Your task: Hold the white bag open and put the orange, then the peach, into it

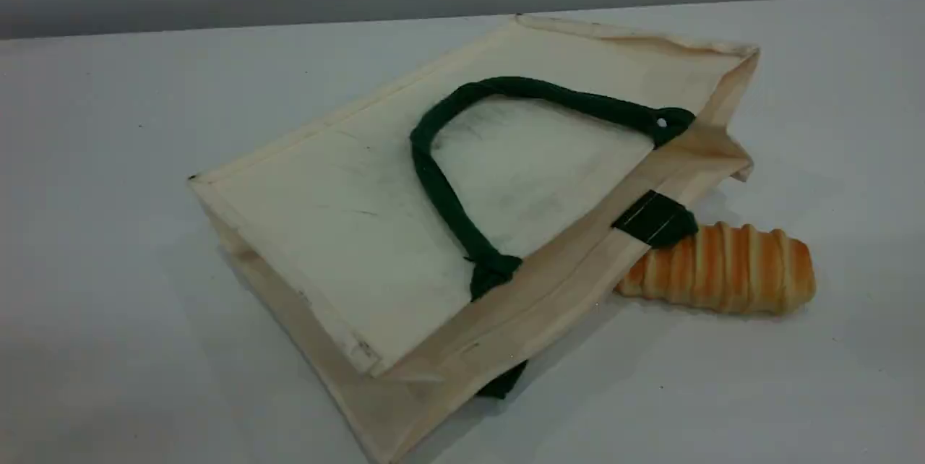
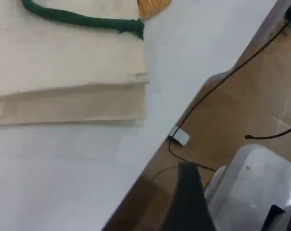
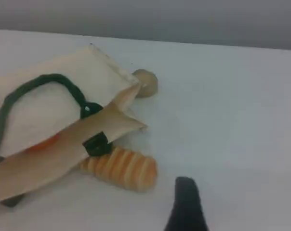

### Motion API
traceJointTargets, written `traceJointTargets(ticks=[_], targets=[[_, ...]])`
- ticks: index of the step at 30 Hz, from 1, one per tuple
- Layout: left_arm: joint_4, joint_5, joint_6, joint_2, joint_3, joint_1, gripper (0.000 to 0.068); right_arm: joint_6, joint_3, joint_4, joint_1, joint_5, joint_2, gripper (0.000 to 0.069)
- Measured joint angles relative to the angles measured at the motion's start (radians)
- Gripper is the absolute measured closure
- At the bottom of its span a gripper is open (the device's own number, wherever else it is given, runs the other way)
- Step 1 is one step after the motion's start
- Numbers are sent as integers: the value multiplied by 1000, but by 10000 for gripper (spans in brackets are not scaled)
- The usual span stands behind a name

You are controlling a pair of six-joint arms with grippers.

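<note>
White bag (image 1: 347, 218) lies flat on the table (image 1: 108, 269), mid-scene, its mouth toward the near right and one green rope handle (image 1: 441, 182) looped across its top face. Striped bread loaf (image 1: 723, 269) touches the bag's right edge. Beige ball (image 3: 146, 82) sits beyond the bag's far corner. Orange colour shows inside the mouth. Both end effectors released, grasping nothing: left (image 2: 186, 202), right (image 3: 186, 204).

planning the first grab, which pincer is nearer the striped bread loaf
Right. The right pincer hovers some way from the bread loaf; the left pincer hangs past the table edge, across the white bag.
</note>
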Motion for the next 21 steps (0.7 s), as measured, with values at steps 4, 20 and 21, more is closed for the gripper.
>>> traceJointTargets(ticks=[4, 20, 21], targets=[[-1, 0, 0, 0, 0, 0, 176, 0, 0, -1, 0, 0, 0, 213], [-4, 0, 0, 1, 0, 366, 176, 0, 0, -1, -240, 1, 0, 213], [-4, 0, 0, 1, 0, 422, 176, 0, 0, -1, -259, 1, 0, 213]])
